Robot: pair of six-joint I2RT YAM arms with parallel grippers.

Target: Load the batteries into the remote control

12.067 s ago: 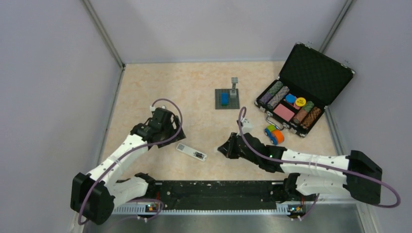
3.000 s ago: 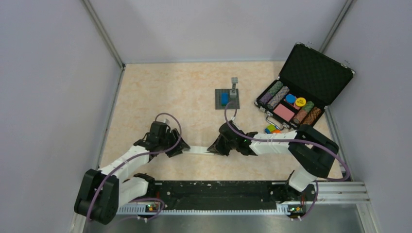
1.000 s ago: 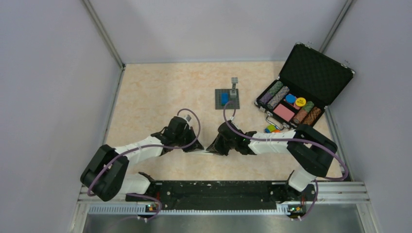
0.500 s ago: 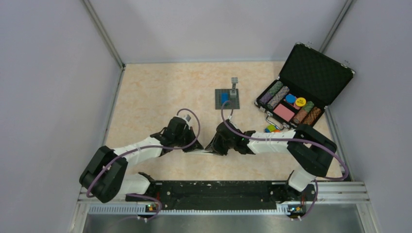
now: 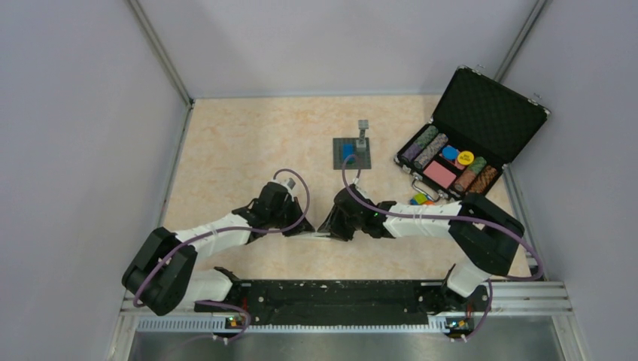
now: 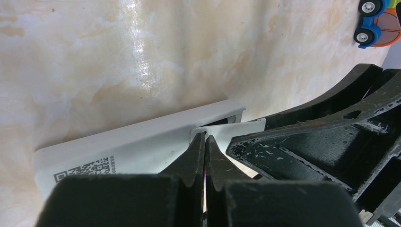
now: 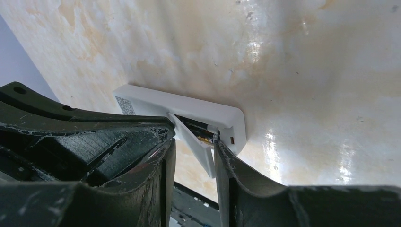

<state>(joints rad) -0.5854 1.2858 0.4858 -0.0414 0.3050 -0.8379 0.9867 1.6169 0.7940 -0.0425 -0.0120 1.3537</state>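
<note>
On the near side of the grey baseplate, well apart from it and a little to its left, the remote control lies label side up on the bench, with both arms closed in on it. The right claw has a finger on either side of the white battery cover. Its fingers are opening around the cover, which sits tilted up off the open recess. Inside the recess a dark battery with a brassy end shows; the cover hides whether a second one sits beside it. The left claw has its fingers pressed together, tips down on the remote's back right at the recess edge, apparently pinning the body.

Judging by this, loading is near its end and the step in hand is refitting the cover. The next move calls for the right claw to lower the cover flat and slide it home while the left keeps the body from skating. The left tips sit close to the cover's path and may need to back off.

Twelve seconds ago the remote lay alone, with both claws clear of it. Three seconds ago the left claw was at the remote's left end; it has since come in along the remote toward the right claw. Over the last half second almost nothing has shifted.
</note>
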